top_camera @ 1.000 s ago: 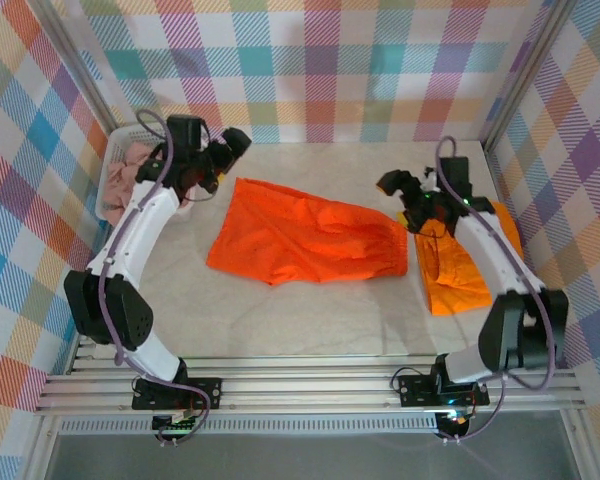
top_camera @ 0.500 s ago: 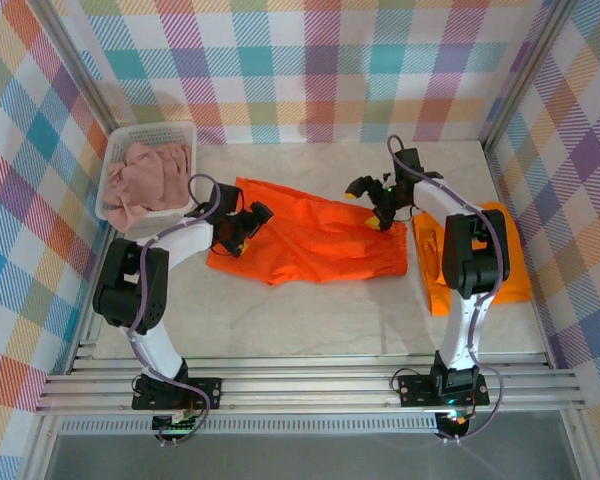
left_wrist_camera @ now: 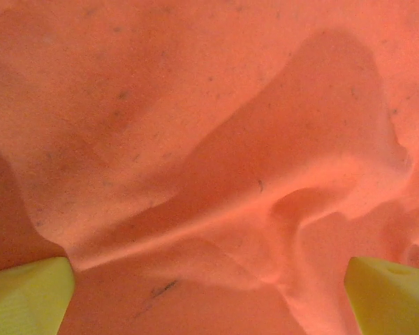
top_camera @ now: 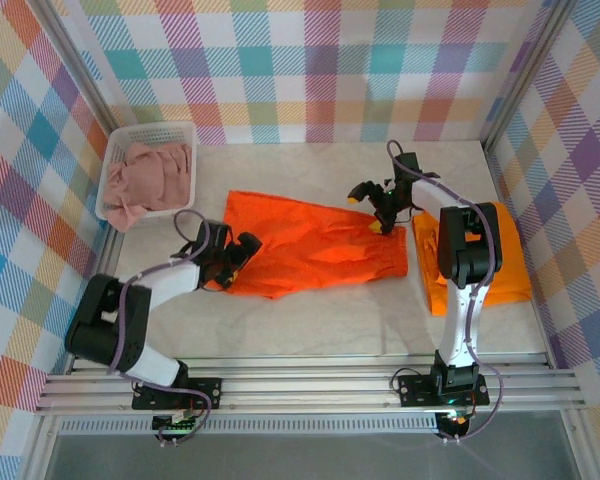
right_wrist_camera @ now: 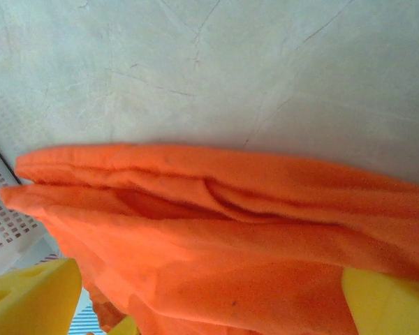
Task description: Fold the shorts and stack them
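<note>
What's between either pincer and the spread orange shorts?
Nothing visible. Left pincer, open, is at the near-left edge of the spread orange shorts; right pincer, open, at their far-right edge.

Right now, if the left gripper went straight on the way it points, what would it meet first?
The spread orange shorts: cloth lies directly ahead of the left gripper, between its open jaws, seemingly close.

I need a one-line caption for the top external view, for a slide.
Left gripper and right gripper open at opposite ends of spread orange shorts.
</note>
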